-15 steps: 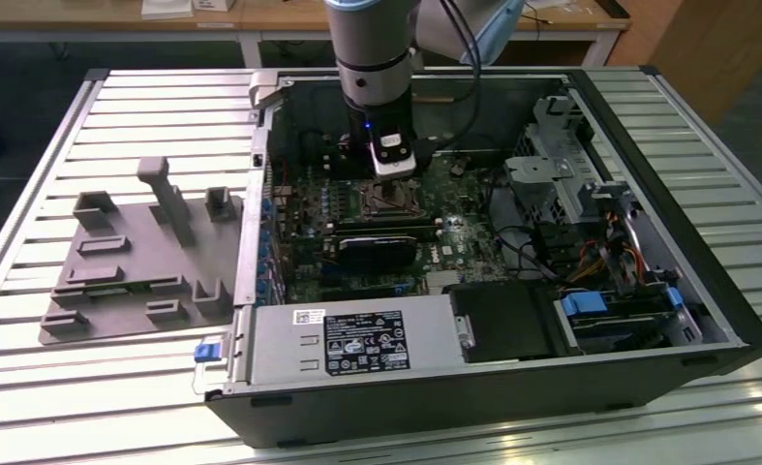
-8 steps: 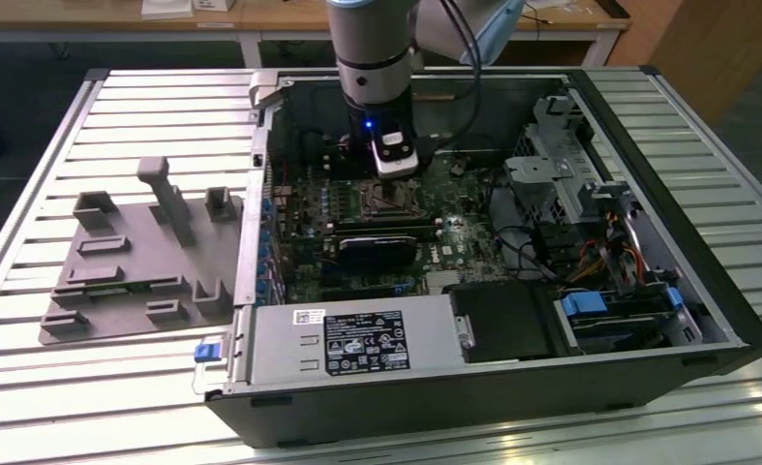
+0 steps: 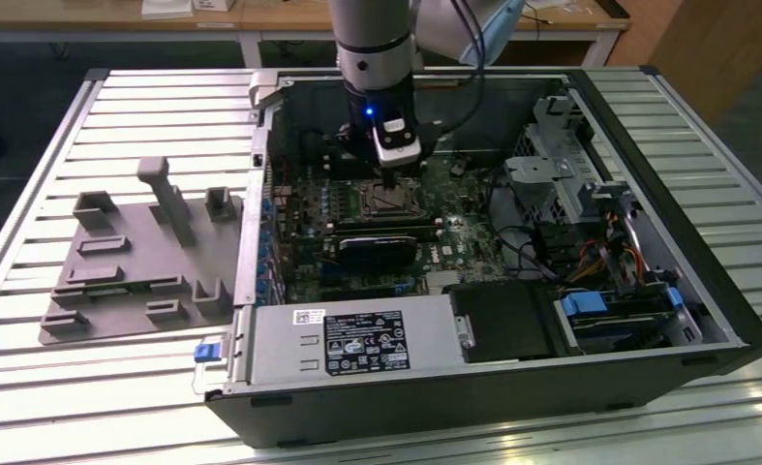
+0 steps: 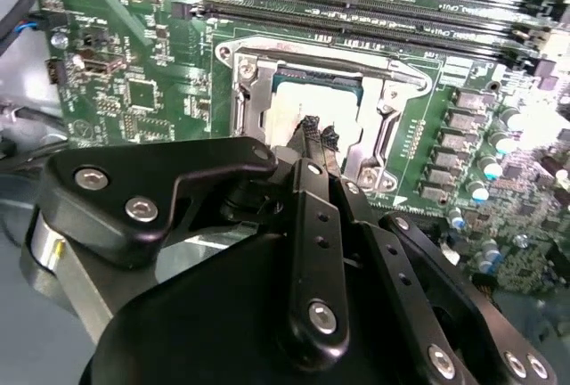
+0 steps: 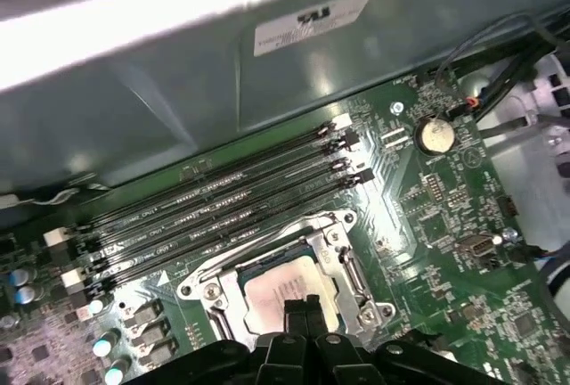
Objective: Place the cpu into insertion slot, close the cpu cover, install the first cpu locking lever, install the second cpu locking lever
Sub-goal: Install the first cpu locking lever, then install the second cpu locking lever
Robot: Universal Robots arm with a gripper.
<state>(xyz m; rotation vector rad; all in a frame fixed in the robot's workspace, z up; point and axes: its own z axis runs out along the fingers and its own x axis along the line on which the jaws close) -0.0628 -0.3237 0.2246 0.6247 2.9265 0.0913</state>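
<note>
The jaws hang directly over the insertion slot, their dark tips drawn close together and, as far as both wrist views show, pinching nothing. Taking that slot as the landmark: the cpu lies flat inside it, its pale metal top squarely within the frame, so the first step of the task looks done. The cpu cover lies down around the chip as a silvery frame, with the chip's top showing through its cut-out; whether it is fully seated I cannot tell. One thin locking lever runs along the slot's edge on the side nearest the memory slots.

My judgement is that the work stands at the lever stage. A lever is slim, so the tips need to meet it square-on rather than graze the cover or the chip.

Beyond the slot, in the exterior view, the arm stands inside the open computer case, which rests on the slatted table. A grey fixture tray sits on the table to the exterior view's left of the case.
</note>
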